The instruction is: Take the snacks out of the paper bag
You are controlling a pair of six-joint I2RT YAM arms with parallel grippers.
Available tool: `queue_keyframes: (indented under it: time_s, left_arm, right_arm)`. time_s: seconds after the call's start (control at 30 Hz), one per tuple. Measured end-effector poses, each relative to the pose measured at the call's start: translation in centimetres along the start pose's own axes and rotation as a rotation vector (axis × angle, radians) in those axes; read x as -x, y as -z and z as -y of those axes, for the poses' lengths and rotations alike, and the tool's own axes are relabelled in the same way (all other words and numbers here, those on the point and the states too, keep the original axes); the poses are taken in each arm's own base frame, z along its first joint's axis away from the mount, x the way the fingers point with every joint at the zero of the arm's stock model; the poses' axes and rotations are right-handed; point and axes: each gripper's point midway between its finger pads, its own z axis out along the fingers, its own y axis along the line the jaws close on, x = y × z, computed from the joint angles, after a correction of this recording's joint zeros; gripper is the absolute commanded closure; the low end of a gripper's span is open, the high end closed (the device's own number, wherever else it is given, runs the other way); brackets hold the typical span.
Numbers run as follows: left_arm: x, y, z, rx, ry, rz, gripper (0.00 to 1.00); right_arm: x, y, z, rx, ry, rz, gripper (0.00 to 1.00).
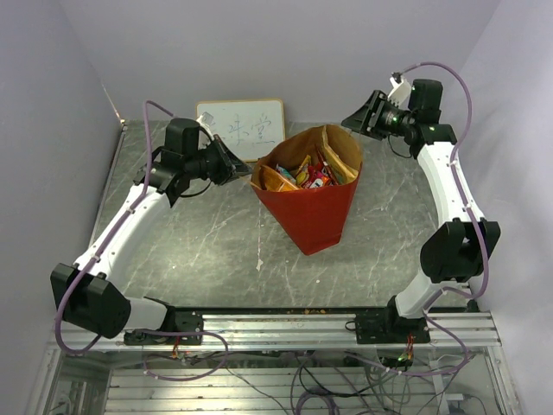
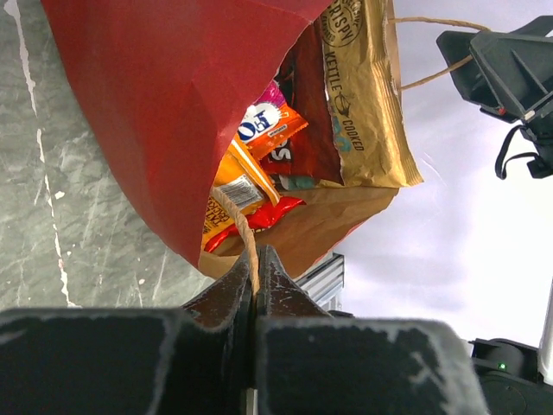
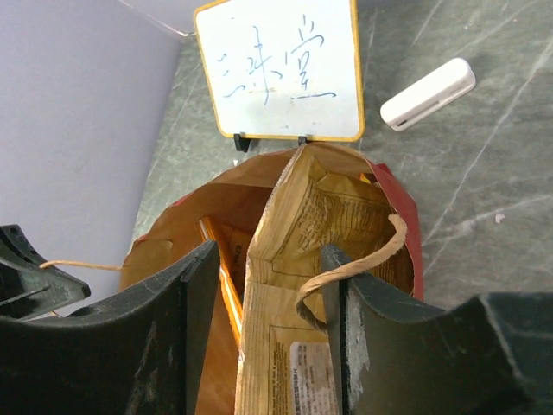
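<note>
Item: paper bag (image 1: 307, 216), red outside and kraft inside, upright at the centre of the top view on the bench (image 1: 190, 251), with a whiteboard (image 1: 246, 130) just behind it. Left fingers (image 2: 251, 285): pinched fully together on the handle loop (image 2: 244, 225) at the bag's left rim. Right fingers (image 3: 194, 311): partway apart, straddling the opposite rim. The second handle loop (image 3: 346, 268) and a printed tan panel sit between them, and you cannot tell whether that panel is packet or bag wall. No grip shows there. Hazards: the handles are thin cord, so a hard pull to spread the mouth may snap one or tear the paper. A tug from the left side alone may tip the tall bag and spill it. If the right fingers close on the panel instead of the cord, you lose control of that rim. Contents: the snacks (image 1: 304, 173), all inside the bag and none on the bench. You can pick out a tall gold kettle-cooked packet (image 2: 363, 104) at the upper right of the left wrist view and an orange packet (image 2: 281, 130) at its centre, with yellow and red ones below.
</note>
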Motion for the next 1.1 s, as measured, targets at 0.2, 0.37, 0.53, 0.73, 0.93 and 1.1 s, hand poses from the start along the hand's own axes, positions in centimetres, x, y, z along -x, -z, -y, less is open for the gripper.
queue_keyframes:
  time_s: [0.2, 0.37, 0.53, 0.73, 0.93, 1.1]
  left_arm:
    - [0.0, -0.2, 0.3, -0.017, -0.007, -0.008, 0.77]
    - [0.5, -0.2, 1.6, -0.077, -0.011, 0.004, 0.83]
    - [0.6, -0.5, 2.0, -0.109, -0.001, 0.011, 0.93]
    - [0.6, -0.3, 2.2, -0.109, 0.001, 0.009, 0.93]
    - [1.7, 0.5, 1.7, -0.066, 0.013, 0.014, 0.93]
    - [4.8, 2.3, -1.3, 0.020, 0.077, 0.073, 0.93]
  right_arm:
    - [-0.3, -0.8, 0.1, 0.030, -0.008, -0.022, 0.47]
    - [-0.1, -0.9, -0.4, 0.062, -0.012, -0.022, 0.48]
    - [0.5, -0.9, -1.2, 0.098, -0.011, -0.002, 0.65]
    - [0.3, -0.9, -1.4, 0.113, -0.017, -0.011, 0.96]
    - [-0.5, -0.7, -1.8, 0.131, -0.018, -0.032, 1.00]
    - [-2.5, -0.5, -4.2, 0.163, 0.015, -0.075, 1.00]
